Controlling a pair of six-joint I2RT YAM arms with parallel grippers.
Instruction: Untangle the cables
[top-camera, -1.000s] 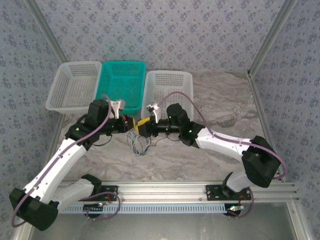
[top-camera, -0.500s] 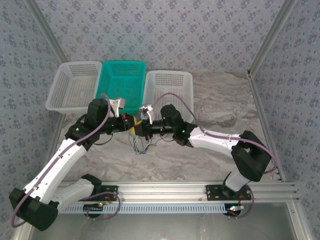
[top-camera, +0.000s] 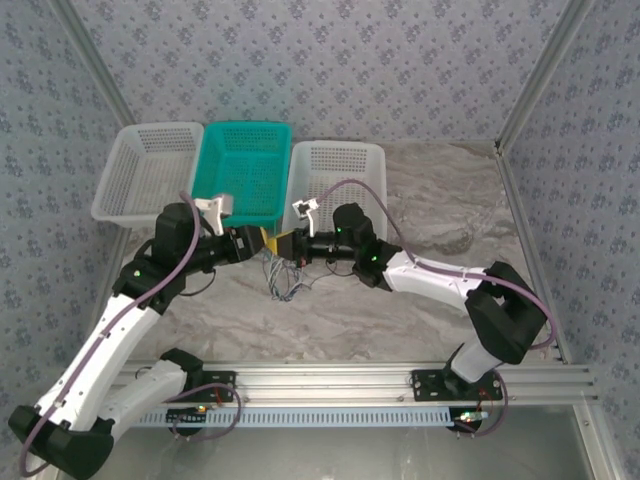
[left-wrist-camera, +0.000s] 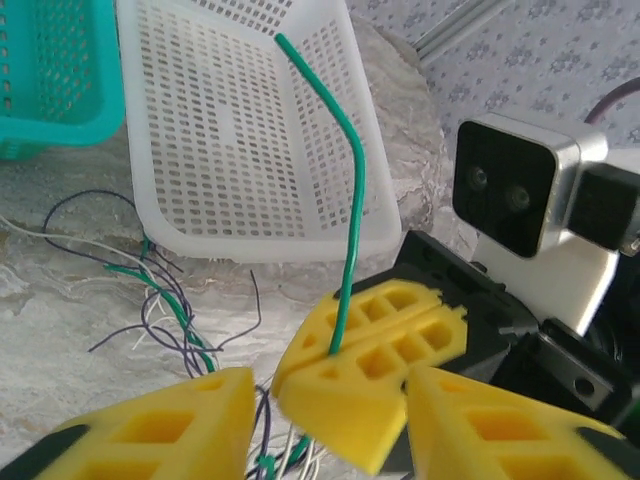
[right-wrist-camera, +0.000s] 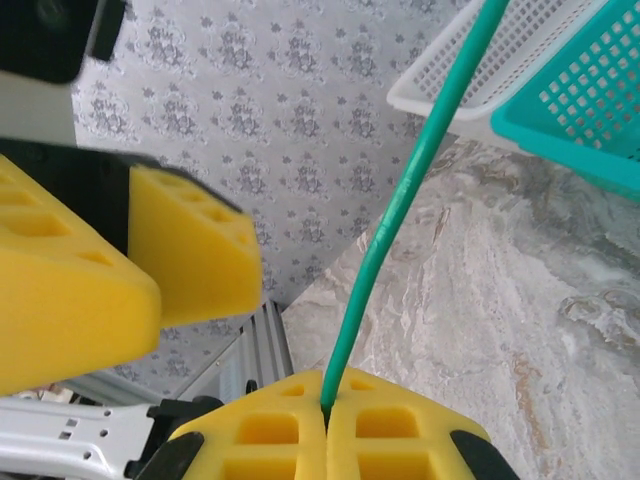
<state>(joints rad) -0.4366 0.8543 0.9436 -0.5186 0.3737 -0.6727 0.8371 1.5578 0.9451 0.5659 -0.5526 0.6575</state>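
Plenty of bare table (top-camera: 450, 200) right of and in front of the cables (top-camera: 283, 283), heaped in a loose knot just before the near edges of the teal basket (top-camera: 245, 160) and the white basket (top-camera: 335, 170) on its right. Pinches one green cable (left-wrist-camera: 355, 200) tight between the closed yellow fingers (right-wrist-camera: 270, 430) of the right gripper (right-wrist-camera: 325, 410), loose end poking up. Stands partway apart at the left gripper (left-wrist-camera: 328, 385), holding nothing, one finger on each side of the right gripper's tip.
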